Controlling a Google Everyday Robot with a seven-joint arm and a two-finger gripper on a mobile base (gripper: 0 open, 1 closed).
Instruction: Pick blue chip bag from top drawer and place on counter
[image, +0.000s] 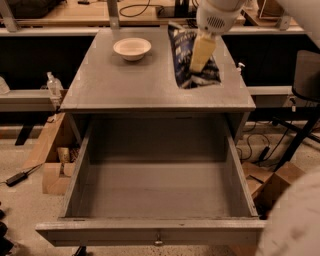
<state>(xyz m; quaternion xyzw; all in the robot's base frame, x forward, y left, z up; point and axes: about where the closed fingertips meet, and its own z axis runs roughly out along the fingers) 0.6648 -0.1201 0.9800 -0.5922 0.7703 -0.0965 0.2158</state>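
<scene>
The blue chip bag (186, 57) is a dark navy crinkly bag with white lettering, held upright over the right part of the grey counter (125, 80). My gripper (201, 54) comes down from the top of the camera view and is shut on the bag, its pale finger (201, 50) lying across the bag's front. I cannot tell if the bag's lower edge touches the counter surface. The top drawer (155, 232) is pulled fully open below the counter and nothing lies in it. Its small knob (158, 243) is at the front centre.
A white bowl (132, 48) stands on the counter's back left. A wooden bench (70, 12) with cables runs behind. Cardboard boxes (52, 155) sit on the floor left of the drawer, more boxes and cables at the right. Part of my arm (295, 220) fills the lower right corner.
</scene>
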